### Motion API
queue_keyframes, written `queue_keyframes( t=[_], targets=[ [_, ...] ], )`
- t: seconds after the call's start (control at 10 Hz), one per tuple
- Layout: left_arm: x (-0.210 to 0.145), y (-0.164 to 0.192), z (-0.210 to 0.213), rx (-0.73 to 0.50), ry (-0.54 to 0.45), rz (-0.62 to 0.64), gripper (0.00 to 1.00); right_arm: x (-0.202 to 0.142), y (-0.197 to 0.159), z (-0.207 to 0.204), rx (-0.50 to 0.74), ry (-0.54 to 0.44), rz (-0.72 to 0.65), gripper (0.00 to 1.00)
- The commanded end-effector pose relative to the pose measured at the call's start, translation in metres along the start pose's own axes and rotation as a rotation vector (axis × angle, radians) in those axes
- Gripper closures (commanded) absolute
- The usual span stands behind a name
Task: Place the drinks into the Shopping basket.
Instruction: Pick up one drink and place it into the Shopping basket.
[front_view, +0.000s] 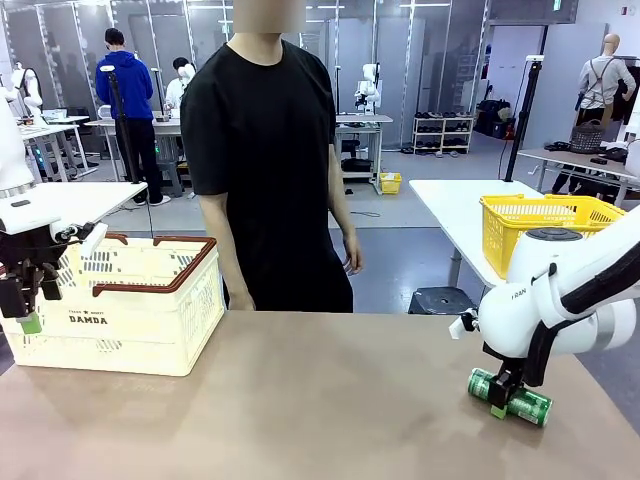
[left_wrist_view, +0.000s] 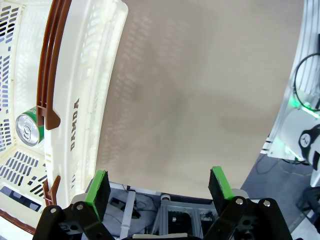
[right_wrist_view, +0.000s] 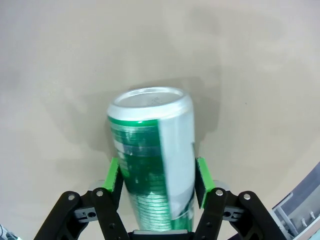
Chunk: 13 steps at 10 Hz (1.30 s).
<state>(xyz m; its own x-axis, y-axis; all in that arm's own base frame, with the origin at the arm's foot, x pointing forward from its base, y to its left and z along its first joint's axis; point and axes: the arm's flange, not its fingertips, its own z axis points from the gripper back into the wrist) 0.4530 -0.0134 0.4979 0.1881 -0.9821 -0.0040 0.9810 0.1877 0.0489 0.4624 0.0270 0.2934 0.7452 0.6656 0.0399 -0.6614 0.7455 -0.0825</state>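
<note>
A green can (front_view: 510, 397) lies on its side on the table near the right front edge. My right gripper (front_view: 503, 398) comes down over its middle, and in the right wrist view the green pads (right_wrist_view: 114, 175) press both sides of the green can (right_wrist_view: 152, 150). A second green can (left_wrist_view: 30, 129) stands inside the cream Shopping basket (left_wrist_view: 80, 100), silver top showing. The Shopping basket (front_view: 150, 325) sits at the table's left, and my left gripper (front_view: 25, 305) hangs open at its near left corner. The left gripper (left_wrist_view: 160, 192) has nothing between its fingers. The blue can is out of view.
A person in a black shirt (front_view: 270, 160) stands at the far edge of the table, hands down at their sides. A yellow mesh basket (front_view: 545, 225) sits on another table behind right. The brown tabletop (front_view: 320, 400) stretches between basket and can.
</note>
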Motion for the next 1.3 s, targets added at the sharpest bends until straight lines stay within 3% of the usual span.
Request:
queue_keyframes(
  t=[0.0,0.1,0.2,0.3,0.4,0.5,0.6,0.7,1.2],
  targets=[
    [0.001,-0.001,0.004,-0.002,0.015,0.018,0.00,-0.002,0.002,-0.004,-0.010,-0.016,-0.014,0.51],
    [0.001,-0.001,0.004,-0.002,0.015,0.018,0.00,-0.002,0.005,-0.004,-0.018,-0.004,-0.028,0.41],
    [0.001,-0.001,0.004,-0.002,0.015,0.018,0.00,-0.001,0.007,-0.002,-0.016,-0.016,-0.031,0.69],
    [0.001,-0.001,0.004,-0.002,0.015,0.018,0.00,-0.001,0.008,0.000,-0.018,-0.019,-0.039,0.59],
    [0.001,-0.001,0.004,-0.002,0.015,0.018,0.00,-0.001,0.009,0.003,-0.026,-0.024,-0.038,0.86],
    [0.001,-0.001,0.004,-0.002,0.015,0.018,0.00,-0.001,0.010,0.005,-0.032,-0.027,-0.042,0.76],
    [0.001,-0.001,0.004,-0.002,0.015,0.018,0.00,-0.001,0.011,0.007,-0.037,-0.030,-0.047,1.00],
    [0.001,-0.001,0.004,-0.002,0.015,0.018,0.00,0.000,0.013,0.011,-0.040,-0.039,-0.065,0.93],
    [0.001,-0.001,0.004,-0.002,0.015,0.018,0.00,0.029,0.051,0.094,-0.114,-0.067,-0.242,0.93]
  ],
)
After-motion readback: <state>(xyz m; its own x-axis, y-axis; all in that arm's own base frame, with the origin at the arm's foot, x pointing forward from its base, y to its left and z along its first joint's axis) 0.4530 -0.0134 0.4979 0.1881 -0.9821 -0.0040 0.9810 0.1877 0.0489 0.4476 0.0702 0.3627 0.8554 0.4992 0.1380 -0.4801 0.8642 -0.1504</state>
